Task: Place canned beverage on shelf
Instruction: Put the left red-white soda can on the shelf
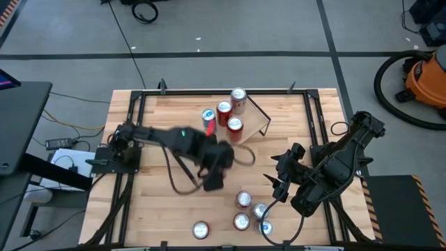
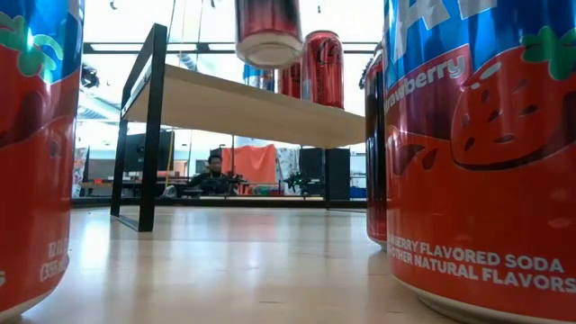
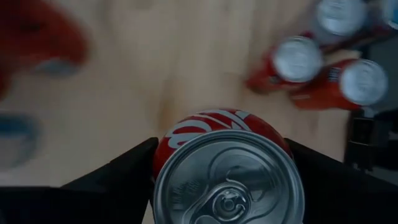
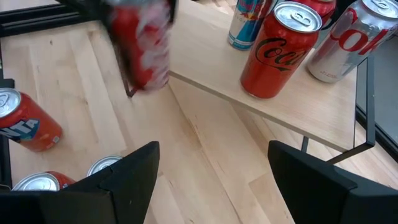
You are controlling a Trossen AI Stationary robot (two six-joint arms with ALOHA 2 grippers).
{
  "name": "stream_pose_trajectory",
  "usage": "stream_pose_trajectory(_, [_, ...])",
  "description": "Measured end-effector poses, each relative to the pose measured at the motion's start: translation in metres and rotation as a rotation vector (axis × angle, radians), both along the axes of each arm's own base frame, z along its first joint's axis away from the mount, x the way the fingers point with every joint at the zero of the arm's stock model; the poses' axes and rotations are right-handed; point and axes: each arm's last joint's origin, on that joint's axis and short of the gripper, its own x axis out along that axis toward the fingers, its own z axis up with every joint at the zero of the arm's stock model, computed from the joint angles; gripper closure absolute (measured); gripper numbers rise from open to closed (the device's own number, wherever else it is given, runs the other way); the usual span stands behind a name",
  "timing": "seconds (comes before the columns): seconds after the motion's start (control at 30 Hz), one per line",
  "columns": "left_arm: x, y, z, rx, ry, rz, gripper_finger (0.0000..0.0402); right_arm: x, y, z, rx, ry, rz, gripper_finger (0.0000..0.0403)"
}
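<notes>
Left gripper (image 3: pixel 217 168) clamps a red cola can (image 3: pixel 225 168) with a silver top, lifted above the table (image 1: pixel 153 209) just beside the shelf (image 4: pixel 261 102), a pale board carrying four cans. Right gripper (image 4: pixel 211 180) waits open nearby. Grey floor surrounds the table.

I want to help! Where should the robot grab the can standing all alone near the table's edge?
Around its round side wall, coming from above. The lone can stands upright, lid up, apart from the other cans, so fingers likely fit on both sides. The left gripper holds a red can.
</notes>
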Motion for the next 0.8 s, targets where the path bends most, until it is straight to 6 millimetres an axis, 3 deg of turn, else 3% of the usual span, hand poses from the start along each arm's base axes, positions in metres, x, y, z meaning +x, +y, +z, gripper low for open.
stream_pose_trajectory(0.13, [-0.015,0.029,0.023,0.032,0.034,0.095,0.0091,0.0,0.0,0.0,0.003,-0.002,-0.002,0.0092])
stream_pose_trajectory(0.3, [-0.035,0.057,0.046,0.018,-0.042,0.187,0.0091,0.0,0.0,0.0,-0.006,-0.014,-0.009,0.0092])
stream_pose_trajectory(0.4, [-0.048,0.07,0.052,0.01,-0.05,0.242,0.009,0.0,0.0,0.0,-0.014,-0.02,-0.013,0.0092])
stream_pose_trajectory(0.57, [-0.076,0.085,0.049,-0.003,-0.019,0.338,0.009,0.0,-0.001,0.001,-0.036,-0.031,-0.015,0.0092])
stream_pose_trajectory(0.8, [-0.111,0.09,0.023,-0.03,0.073,0.456,0.009,0.0,-0.002,0.001,-0.052,-0.041,-0.021,0.0092])
